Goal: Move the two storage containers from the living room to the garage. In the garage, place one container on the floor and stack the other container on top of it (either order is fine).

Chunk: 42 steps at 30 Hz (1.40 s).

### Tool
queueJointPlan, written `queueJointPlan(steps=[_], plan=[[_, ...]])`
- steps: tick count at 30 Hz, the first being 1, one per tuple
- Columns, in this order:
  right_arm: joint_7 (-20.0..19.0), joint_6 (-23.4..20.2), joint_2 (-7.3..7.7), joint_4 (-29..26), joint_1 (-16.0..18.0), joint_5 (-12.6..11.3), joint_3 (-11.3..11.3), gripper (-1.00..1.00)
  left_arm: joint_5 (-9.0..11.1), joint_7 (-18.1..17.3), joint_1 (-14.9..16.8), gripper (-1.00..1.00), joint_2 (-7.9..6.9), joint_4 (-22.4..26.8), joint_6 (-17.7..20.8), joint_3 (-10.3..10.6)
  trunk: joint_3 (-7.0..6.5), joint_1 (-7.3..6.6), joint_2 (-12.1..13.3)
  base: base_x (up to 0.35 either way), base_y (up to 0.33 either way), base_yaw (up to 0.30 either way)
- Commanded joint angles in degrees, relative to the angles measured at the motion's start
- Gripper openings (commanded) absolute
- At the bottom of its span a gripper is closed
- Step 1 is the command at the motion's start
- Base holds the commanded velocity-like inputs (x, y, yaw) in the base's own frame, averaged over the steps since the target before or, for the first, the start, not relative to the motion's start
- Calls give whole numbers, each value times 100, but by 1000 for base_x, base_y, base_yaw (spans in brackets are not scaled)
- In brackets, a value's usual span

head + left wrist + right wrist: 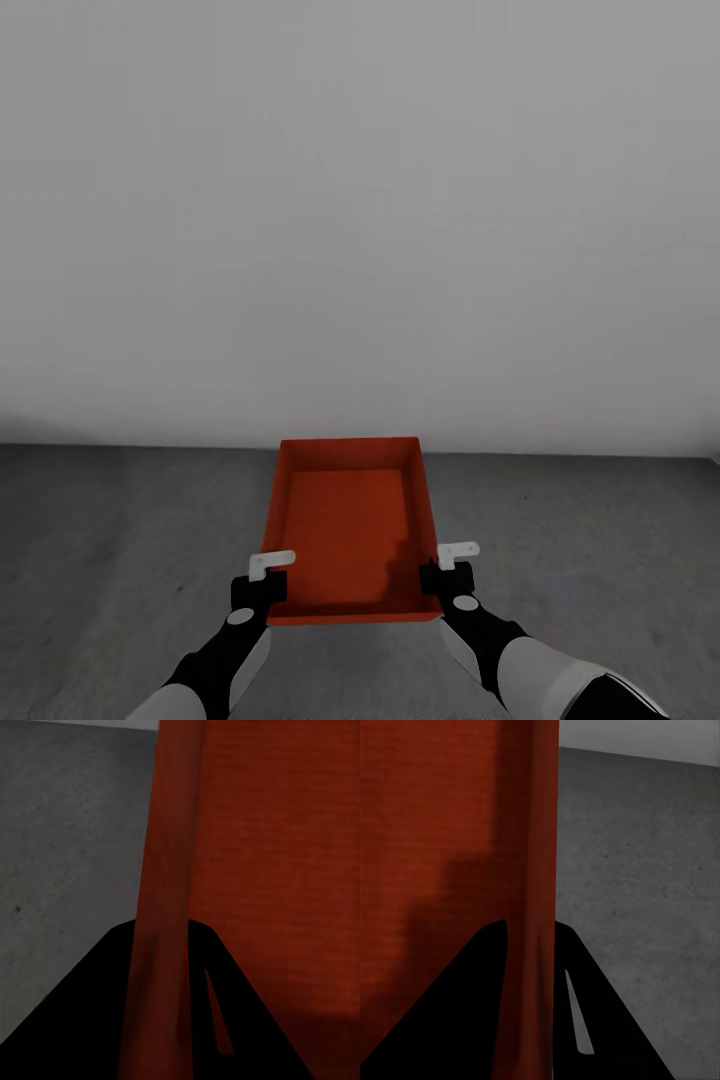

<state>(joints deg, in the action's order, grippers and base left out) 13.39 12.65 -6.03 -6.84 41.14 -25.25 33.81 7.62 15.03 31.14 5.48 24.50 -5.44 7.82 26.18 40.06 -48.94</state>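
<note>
Head view: one orange-red storage container (352,530), lidless, empty inside, held between both arms in front of the robot, above the dark grey floor (120,540). Its far end points toward the plain pale grey wall (360,200); its near end sits closest to the robot. Whether the base touches the floor or hangs just over it, cannot tell.

Left gripper (262,585) clamped on the container's left side wall near the near corner, one finger inside the box and one outside. Left wrist view confirms: the red wall (161,945) runs between the two dark fingers (82,1012), pinched tight.

Right gripper (445,575) clamped likewise on the right side wall near the near corner. Right wrist view: the wall (534,945) stands between the dark fingers (607,1020), box interior on one side, grey floor (645,870) on the other.

Floor rough, matte, meeting the wall just beyond the container's far end.
</note>
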Motion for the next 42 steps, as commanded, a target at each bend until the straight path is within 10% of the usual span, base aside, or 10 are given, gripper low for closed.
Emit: queueJointPlan(steps=[1, 42], plan=[[17, 9, 35, -11, 8, -411, -375, -100, 21, 62, 4, -100, -12, 10, -14, -17, 15, 0, -5, 0, 0, 0], [15, 35, 31, -16, 8, -400, -373, -100, 30, 114, 5, -100, 12, 1, -1, -17, 395, 0, -5, 0, 0, 0]])
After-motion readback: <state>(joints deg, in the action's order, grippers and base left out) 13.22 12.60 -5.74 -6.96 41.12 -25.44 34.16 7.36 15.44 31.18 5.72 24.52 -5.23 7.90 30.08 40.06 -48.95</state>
